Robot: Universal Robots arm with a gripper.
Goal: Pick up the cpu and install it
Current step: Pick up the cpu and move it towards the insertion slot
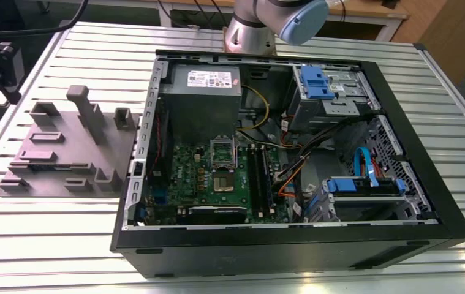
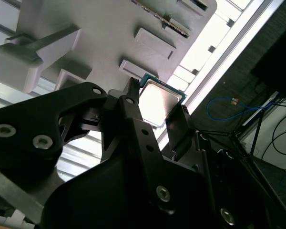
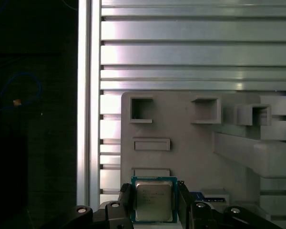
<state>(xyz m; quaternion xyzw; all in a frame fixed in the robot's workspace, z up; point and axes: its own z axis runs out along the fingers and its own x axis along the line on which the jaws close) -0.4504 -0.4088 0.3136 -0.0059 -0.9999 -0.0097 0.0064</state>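
Closest to the lens are the black links of the gripper, and between its two fingertips sits the cpu. In both wrist views the fingers press on two opposite edges of the chip, so we judge that the gripper is pinching the cpu, with the shiny silver top turned to the cameras. The chip seems to hang well above the grey block rather than rest in a recess, though we cannot be sure of the gap.

We judge that the pick-up step is in hand and the installing is not yet done. In the exterior view the socket on the green motherboard is bare, and its metal frame is folded open. Any move from here calls for a level, firm hold, because only the thin rim is gripped. The chip must also meet the socket flat and in the correct orientation.

Going outward from the gripper, beneath the chip is the block with its shallow pockets, and one tall post rises to one side of the fingers. Beyond the block lies the slatted table, whose edge is near. The computer case stands just beside the block, on the side away from the gripper, as we judge. Its side wall, the power supply and the loose cables crowd around the socket and leave little room.
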